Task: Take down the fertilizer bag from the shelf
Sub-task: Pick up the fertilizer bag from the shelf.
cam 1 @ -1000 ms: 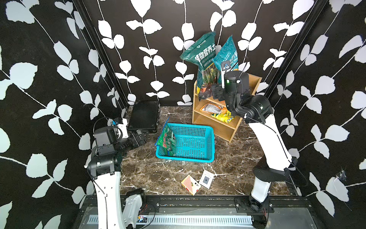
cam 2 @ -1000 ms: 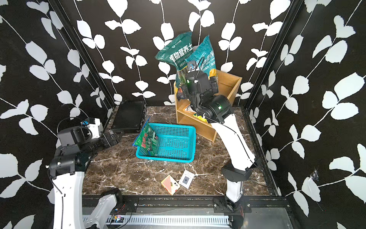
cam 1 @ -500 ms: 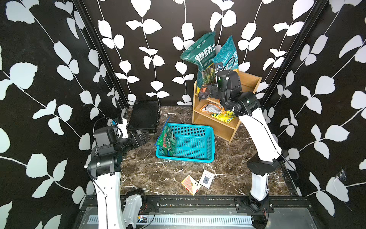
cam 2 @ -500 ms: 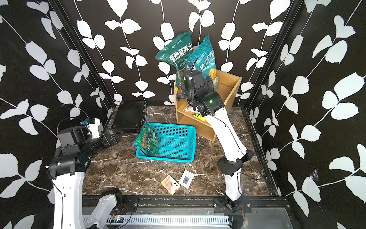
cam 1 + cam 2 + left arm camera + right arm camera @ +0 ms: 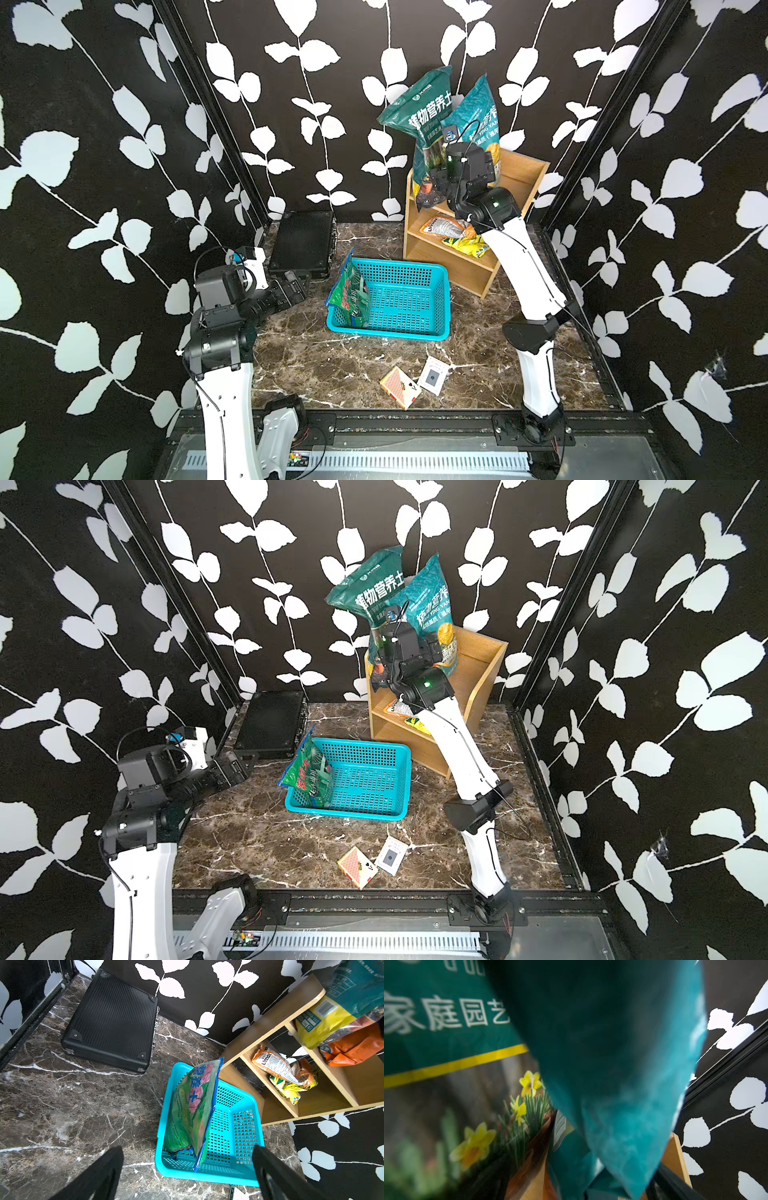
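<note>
both bags are up on the top tier of the shelf (image 5: pixel 524 178) – dark green fertilizer bag (image 5: pixel 419 112) and teal fertilizer bag (image 5: pixel 478 108), upright, leaning on the back wall, the teal one overlapping the green one's edge. right gripper (image 5: pixel 437 185) is at the foot of the bags, jaws spread wide. we can't tell if they touch either bag – the right wrist view is filled by the two bags.

in the way: the right forearm crosses the shelf front and covers part of the orange and yellow packets (image 5: pixel 453 230) on the middle tier. turquoise basket (image 5: pixel 399 266) sits just in front of the shelf with a green packet (image 5: pixel 351 291) standing in it. black case (image 5: pixel 303 241) lies beside the shelf along the back wall. card box (image 5: pixel 399 384) and a card (image 5: pixel 434 374) lie well in front of the shelf. left gripper (image 5: pixel 297 282) is well away from the shelf, jaws apart, empty.

vs a second ago: right arm has pushed in toward the shelf, gripper closer to the bags. bags, basket, left arm unchanged.
</note>
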Controlling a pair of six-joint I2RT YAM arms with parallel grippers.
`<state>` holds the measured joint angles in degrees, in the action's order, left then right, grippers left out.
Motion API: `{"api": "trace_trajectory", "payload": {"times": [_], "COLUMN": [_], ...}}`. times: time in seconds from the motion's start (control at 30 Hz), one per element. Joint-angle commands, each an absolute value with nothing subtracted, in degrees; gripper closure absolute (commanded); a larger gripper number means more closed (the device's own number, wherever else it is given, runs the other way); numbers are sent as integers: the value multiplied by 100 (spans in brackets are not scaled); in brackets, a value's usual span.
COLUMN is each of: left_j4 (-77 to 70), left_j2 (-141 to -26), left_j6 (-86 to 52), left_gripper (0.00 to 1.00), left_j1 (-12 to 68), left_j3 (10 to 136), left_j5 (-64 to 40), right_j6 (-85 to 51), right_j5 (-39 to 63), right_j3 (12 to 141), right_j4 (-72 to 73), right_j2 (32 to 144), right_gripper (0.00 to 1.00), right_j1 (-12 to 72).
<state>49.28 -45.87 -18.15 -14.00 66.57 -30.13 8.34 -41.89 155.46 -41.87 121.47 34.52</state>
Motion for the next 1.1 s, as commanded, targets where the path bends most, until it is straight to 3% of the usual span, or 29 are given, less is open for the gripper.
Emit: {"api": "trace_trajectory", "payload": {"times": [0.0, 0.17, 0.23, 0.3, 0.4, 0.43, 0.5, 0.57, 1.07], "left_j4": [4752, 4730, 4720, 4711, 4710, 4705, 4702, 4689, 4566], "left_j2": [-4500, -4480, -4477, -4482, -4491, -4484, -4490, -4489, -4372], "left_j6": [-1874, -1881, -1885, -1885, -1890, -1890, -1896, -1897, -1920], "left_gripper": [1, 1, 1, 1, 1, 1, 1, 1, 1], "left_j1": [-1434, -1433, -1433, -1438, -1433, -1435, -1436, -1433, -1476], "left_j3": [6593, 6591, 6592, 6586, 6590, 6591, 6583, 6577, 6539], "left_j5": [-3004, -2984, -2983, -2988, -2980, -2977, -2975, -2996, -3099], "right_j6": [853, 880, 962, 1096, 1160, 1154, 1097, 1033, 763], "right_j5": [-4354, -4468, -4481, -4459, -4289, -4243, -4154, -4093, -4282], "right_j3": [15877, 15861, 15855, 15843, 15799, 15786, 15738, 15679, 14234], "right_j4": [-3711, -3682, -3674, -3663, -3675, -3680, -3705, -3744, -3722], "right_j2": [12217, 12231, 12245, 12263, 12253, 12232, 12184, 12102, 10702], "right_gripper": [0, 0, 4, 23, 66, 76, 91, 100, 100], "right_j1": [3225, 2999, 2971, 2965, 2964, 2971, 2971, 2971, 3141]}}
